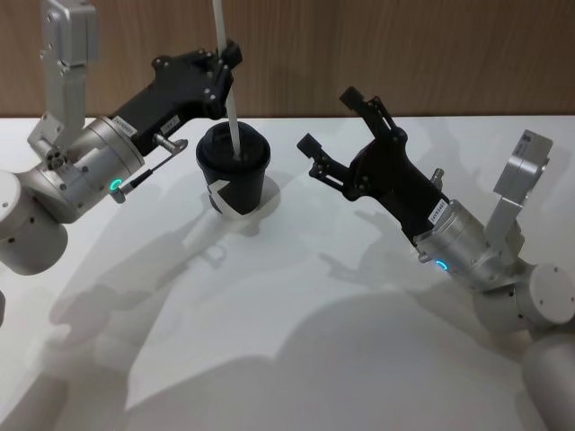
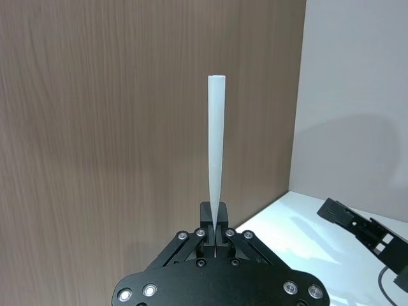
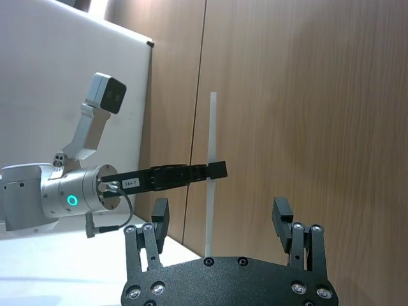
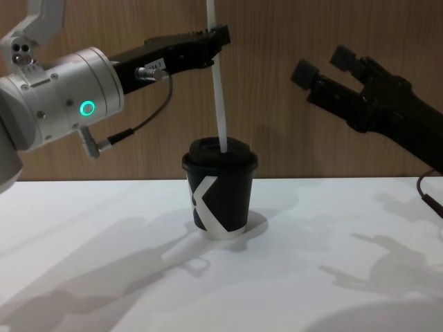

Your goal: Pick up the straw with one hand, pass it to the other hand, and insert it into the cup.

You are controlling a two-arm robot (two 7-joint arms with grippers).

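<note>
Left gripper (image 4: 220, 34) pinches the straw (image 4: 219, 90) above the cup (image 4: 219, 190), tip at the lid (right gripper (image 1: 337, 126) beside the cup, jaws spread), so a straight, vertical push looks best.

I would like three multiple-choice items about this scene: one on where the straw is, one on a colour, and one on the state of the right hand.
1. Where is the lower end of the straw?
A. lying on the table
B. at the lid of the cup
C. between the right hand's fingers

2. What colour is the mark on the cup?
A. white
B. red
C. yellow

3. What is the state of the right hand?
A. shut on the straw
B. shut on the cup
C. open and empty

Answers:
1. B, since the chest view shows the straw meeting the lid, with the left hand gripping it higher up.
2. A, since a white angular mark shows on the black cup.
3. C, since its fingers are spread apart, beside the cup.
</note>
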